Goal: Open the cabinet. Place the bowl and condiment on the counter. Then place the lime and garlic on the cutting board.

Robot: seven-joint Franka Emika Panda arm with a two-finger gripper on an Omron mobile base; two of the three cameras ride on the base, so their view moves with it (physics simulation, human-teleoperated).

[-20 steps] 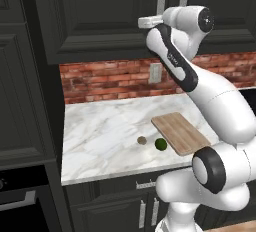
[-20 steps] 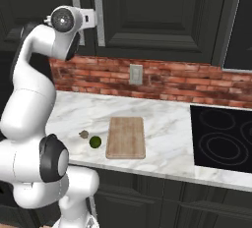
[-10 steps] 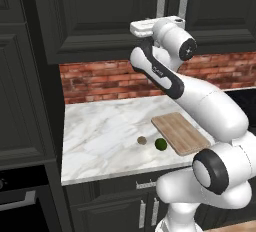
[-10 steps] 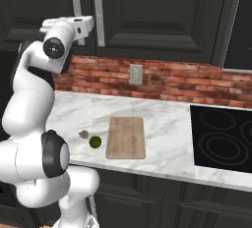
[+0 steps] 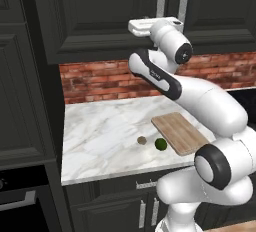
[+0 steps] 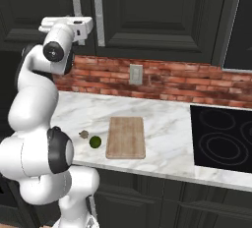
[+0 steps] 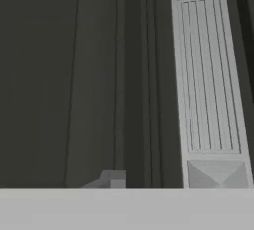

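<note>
My arm is raised high, with my white two-finger gripper (image 5: pixel 141 27) lifted to the lower part of the wide dark charcoal wall cabinet (image 5: pixel 110 11) with raised-panel double doors, both of which are shut. In the left base view my hand sits just left of the two long vertical silver bar handles (image 5: pixel 161 0), near the bottom end of the left one; in the right base view my gripper (image 6: pixel 82 27) lies between the lower ends of those handles (image 6: pixel 98 14), roughly level with the cabinet's bottom rail. From the camera on my hand I see the dark door panel very close, and a ribbed pale grey strip (image 7: pixel 208 75) running along the right side, which is one of the cabinet's long bar handles seen close up. I cannot tell from these pictures how far my jaws stand apart, nor whether they have hold of the handle or of nothing. Below me, the white-grey veined marble surface (image 5: pixel 100 131) carries the rectangular light-brown wooden cutting board (image 5: pixel 179 132) with rounded corners, lying bare. Just off its left edge, on the marble, sits the small dark green lime (image 5: pixel 160 144), and just beside the lime, farther from the board, the tiny brownish-grey garlic bulb (image 5: pixel 142 140). A red brick backsplash (image 6: pixel 162 82) with a pale wall socket (image 6: pixel 135 74) runs behind the surface, and a black stovetop (image 6: pixel 221 138) lies to the right of the board.
</note>
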